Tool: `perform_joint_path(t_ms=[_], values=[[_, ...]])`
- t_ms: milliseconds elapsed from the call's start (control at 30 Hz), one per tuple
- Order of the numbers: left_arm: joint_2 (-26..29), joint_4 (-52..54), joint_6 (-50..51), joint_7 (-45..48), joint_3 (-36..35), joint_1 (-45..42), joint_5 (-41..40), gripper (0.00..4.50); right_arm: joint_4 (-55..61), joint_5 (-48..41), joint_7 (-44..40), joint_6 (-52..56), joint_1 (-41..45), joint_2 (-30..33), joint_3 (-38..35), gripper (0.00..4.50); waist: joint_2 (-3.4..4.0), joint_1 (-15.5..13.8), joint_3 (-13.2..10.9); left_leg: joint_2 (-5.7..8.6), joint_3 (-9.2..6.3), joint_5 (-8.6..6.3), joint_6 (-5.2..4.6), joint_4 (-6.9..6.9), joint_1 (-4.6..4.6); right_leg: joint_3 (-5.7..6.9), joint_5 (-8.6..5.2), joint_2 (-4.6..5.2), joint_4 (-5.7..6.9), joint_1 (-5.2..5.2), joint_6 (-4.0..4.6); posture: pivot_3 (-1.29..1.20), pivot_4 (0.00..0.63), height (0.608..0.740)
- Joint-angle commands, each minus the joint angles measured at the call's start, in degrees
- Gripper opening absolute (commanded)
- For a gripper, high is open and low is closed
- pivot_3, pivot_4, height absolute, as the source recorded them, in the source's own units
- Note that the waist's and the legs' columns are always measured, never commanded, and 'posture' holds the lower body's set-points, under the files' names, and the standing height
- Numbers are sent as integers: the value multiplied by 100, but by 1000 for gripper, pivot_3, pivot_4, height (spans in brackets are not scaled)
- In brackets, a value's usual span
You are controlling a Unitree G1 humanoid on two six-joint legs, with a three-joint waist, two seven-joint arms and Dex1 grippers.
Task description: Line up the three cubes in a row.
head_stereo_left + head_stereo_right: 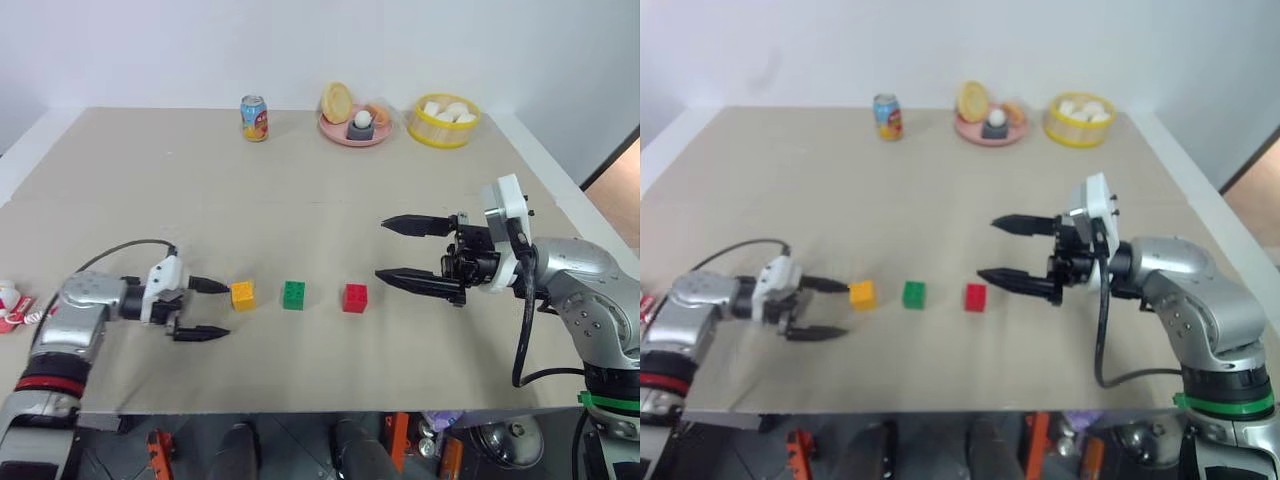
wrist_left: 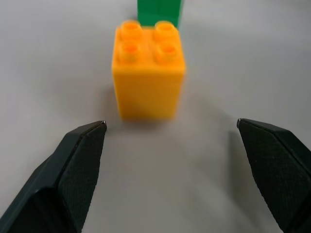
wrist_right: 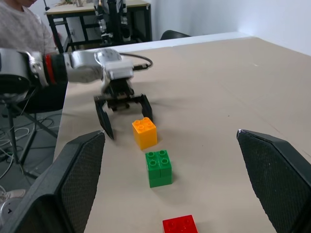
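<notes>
Three cubes are seen in a row on the beige table (image 1: 300,200), near its front edge, all upright with studs up: orange-yellow cube (image 1: 242,294) at the left, green cube (image 1: 293,294) in the middle, red cube (image 1: 354,298) at the right. Small gaps are left between them; none are touching.

The left gripper (image 1: 213,309) is positioned low over the table just left of the orange-yellow cube, pointed toward it. Its jaws are spread wide and nothing is pinched; the far fingertip is just beside the cube, contact cannot be told. In the left wrist view the cube sits ahead of the fingertips (image 2: 82,145), clear of both, with the green one behind it.

The right gripper (image 1: 395,251) is held above the table to the right of the red cube, well apart from it, jaws spread, empty.

At the far edge, a soda can (image 1: 254,118), a pink plate (image 1: 352,135) with food and a yellow bowl (image 1: 443,130) are placed. A white-and-red plush toy (image 1: 8,305) is seen at the left edge.
</notes>
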State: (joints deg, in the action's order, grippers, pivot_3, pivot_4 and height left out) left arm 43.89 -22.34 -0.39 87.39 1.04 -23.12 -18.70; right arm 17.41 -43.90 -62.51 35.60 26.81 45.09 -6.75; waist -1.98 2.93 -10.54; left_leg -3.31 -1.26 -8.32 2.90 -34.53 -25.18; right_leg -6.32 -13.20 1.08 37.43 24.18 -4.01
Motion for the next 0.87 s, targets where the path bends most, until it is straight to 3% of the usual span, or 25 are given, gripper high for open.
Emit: perform_joint_path(t_ms=[33,200,433,633,867], values=[[439,866,611,-294,-576,402,-360,4471,-203,185,-127,-216,226,80,-35,4500,0,1,0,-3,2,0,0,0,0,0,1,0,0,1,2,0,150,740],[392,1340,1562,-1702,-1446,633,-684,4471,-665,682,-34,-569,211,57,-17,4500,0,-27,0,-6,7,0,0,-6,0,7,4,4,0,0,4,0,150,740],[-1005,2752,2560,-4725,-3058,1325,-1431,4471,-1882,1393,1206,-965,-359,-585,-331,4500,-4,-22,2,-6,13,0,1,-8,-1,7,8,8,-1,-5,-9,0,150,740],[-2104,3477,2381,-6363,-2875,1702,-941,4471,-2661,1792,2990,-1252,-218,-1247,-984,4500,-2,-22,0,-2,6,1,11,-10,0,1,23,-2,0,-7,-28,0,150,740],[-2658,3419,2002,-6906,-2372,1589,-614,4471,-1875,1755,3860,-1216,-671,-1943,-1206,4500,-5,-19,2,3,4,26,20,-24,12,-6,40,-1,-3,-25,-13,0,150,740]])
